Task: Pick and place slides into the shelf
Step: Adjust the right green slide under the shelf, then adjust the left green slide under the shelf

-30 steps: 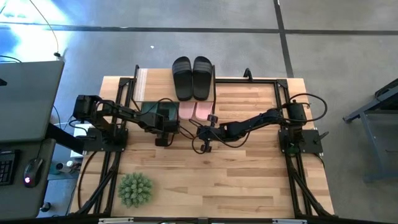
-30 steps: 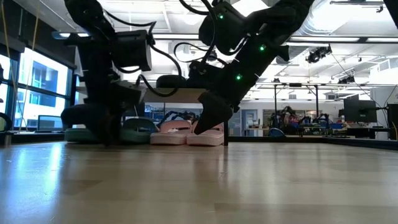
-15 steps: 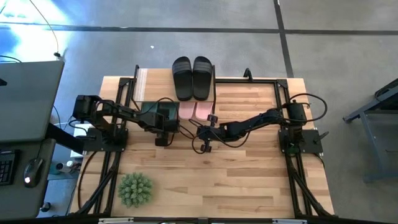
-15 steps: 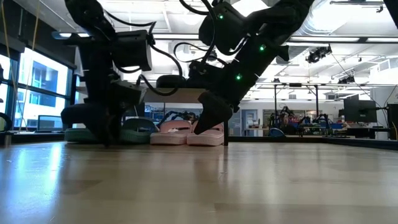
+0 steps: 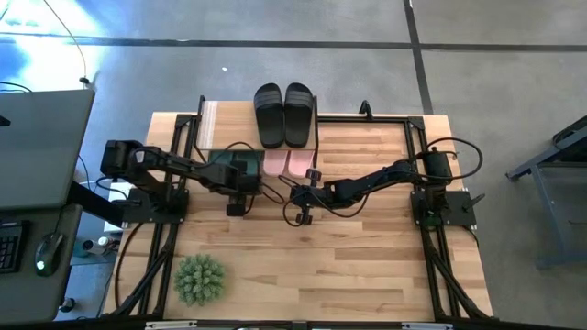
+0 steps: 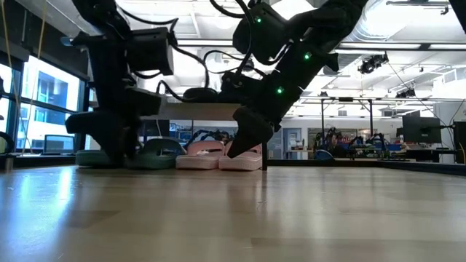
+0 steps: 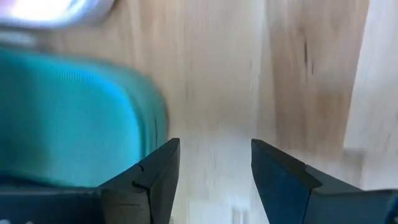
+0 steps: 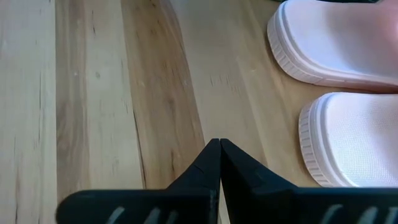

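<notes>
The shelf (image 5: 213, 119) stands at the table's far edge. The black slides (image 5: 282, 115) lie on the right half of its wooden top board. The dark green slides (image 5: 229, 161) and the pink slides (image 5: 289, 163) lie on the table under the board, their near ends sticking out. They also show in the low view: green (image 6: 156, 154), pink (image 6: 218, 156). My left gripper (image 7: 214, 162) is open and empty, pointing down beside a green slide (image 7: 68, 118). My right gripper (image 8: 219, 149) is shut and empty, just in front of the pink slides (image 8: 348, 93), apart from them.
A spiky green plant ball (image 5: 199, 279) sits near the table's front left. Bare tabletop (image 5: 367, 257) lies in front of both grippers. A grey desk with a mouse (image 5: 46, 252) stands off the table's left edge.
My left gripper has barely moved and is still beside the green slides. My right gripper and all the slides have stayed where they were.
</notes>
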Robot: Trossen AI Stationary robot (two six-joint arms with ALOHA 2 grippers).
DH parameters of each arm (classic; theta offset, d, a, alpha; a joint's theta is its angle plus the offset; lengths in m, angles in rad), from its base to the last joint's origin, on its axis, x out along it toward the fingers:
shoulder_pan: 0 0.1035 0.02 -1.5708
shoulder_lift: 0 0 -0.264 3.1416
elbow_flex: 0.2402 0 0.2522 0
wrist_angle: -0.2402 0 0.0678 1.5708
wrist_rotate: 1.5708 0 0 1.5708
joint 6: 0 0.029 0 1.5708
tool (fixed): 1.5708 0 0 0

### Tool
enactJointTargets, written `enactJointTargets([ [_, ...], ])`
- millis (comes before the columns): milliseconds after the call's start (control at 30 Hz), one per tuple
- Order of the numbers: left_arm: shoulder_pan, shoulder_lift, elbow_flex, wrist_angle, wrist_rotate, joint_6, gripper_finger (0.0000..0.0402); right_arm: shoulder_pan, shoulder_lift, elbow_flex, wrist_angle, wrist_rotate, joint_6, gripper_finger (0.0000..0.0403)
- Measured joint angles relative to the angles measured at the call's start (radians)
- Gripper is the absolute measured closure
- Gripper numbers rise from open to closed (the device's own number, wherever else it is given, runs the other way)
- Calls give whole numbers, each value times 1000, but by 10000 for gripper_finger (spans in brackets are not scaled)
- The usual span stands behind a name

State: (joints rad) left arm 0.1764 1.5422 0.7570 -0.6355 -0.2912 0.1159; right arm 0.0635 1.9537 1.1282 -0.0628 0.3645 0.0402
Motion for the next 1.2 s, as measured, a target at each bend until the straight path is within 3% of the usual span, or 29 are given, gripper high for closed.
enactJointTargets([
  [267,0,-32,1,-245,-7,-167,217,0,0,0,0,0,-10,403],
  [467,1,-32,2,-251,-15,-204,227,0,0,0,0,0,-14,403],
  [833,43,-32,2,-277,-15,-363,310,0,0,0,8,0,-19,403],
  [1067,53,-32,3,-345,16,-493,391,0,0,0,8,0,-19,403],
  [1200,53,-32,3,-371,20,-576,388,0,0,0,10,0,-21,403],
])
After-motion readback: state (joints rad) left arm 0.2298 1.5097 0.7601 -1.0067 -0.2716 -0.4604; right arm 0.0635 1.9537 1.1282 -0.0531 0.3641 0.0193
